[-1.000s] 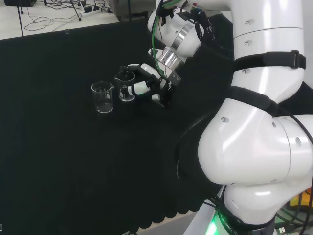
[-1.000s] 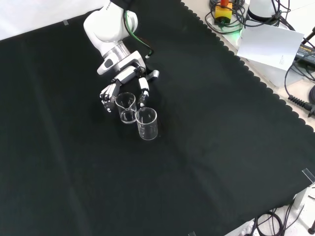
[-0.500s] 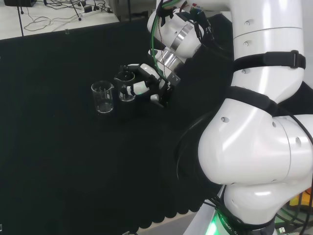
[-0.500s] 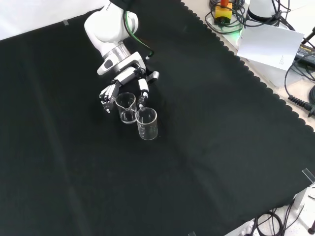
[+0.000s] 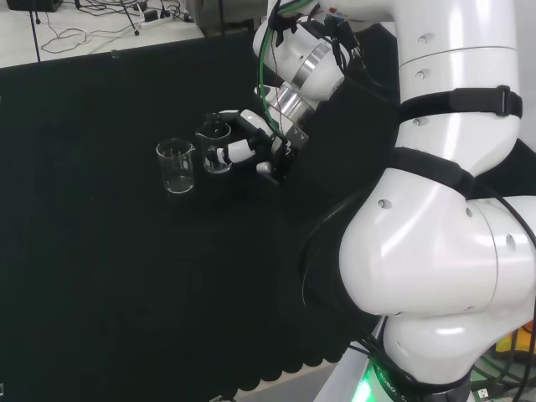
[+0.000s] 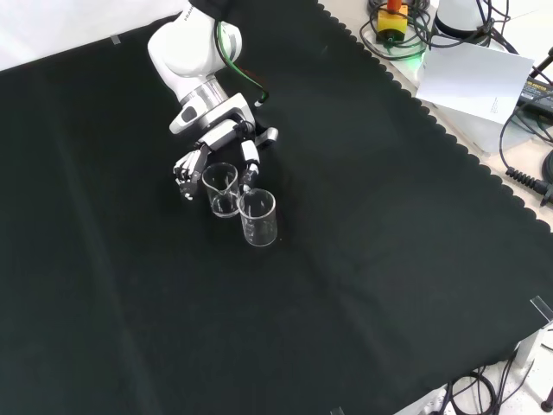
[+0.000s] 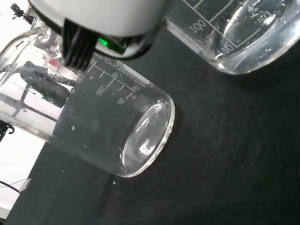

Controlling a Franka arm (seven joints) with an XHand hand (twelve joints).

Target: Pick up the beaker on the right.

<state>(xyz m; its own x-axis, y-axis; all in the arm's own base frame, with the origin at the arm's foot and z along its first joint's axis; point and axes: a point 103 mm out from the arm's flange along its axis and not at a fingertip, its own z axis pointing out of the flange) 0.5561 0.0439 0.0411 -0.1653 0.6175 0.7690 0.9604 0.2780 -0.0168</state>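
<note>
— Where is your hand [image 6: 216, 147] now?
— Low over the black counter [image 6: 363, 225], with its fingers [image 6: 185, 173] on one side of the nearer beaker [image 6: 220, 188] and its thumb [image 6: 248, 162] on the other. They curl round the glass, but your hand does not grip that beaker yet.

— How does the beaker stand?
— Upright, long axis vertical, mouth up. In the head view its spout looks to point to the left. You cannot tell from the views whether its base is on the cloth or just above it.

— And around it?
— A second beaker [image 6: 258, 217], also upright and mouth up, stands just beside it, to its left in the head view and nearer the camera in the front view. The two do not touch.
</note>
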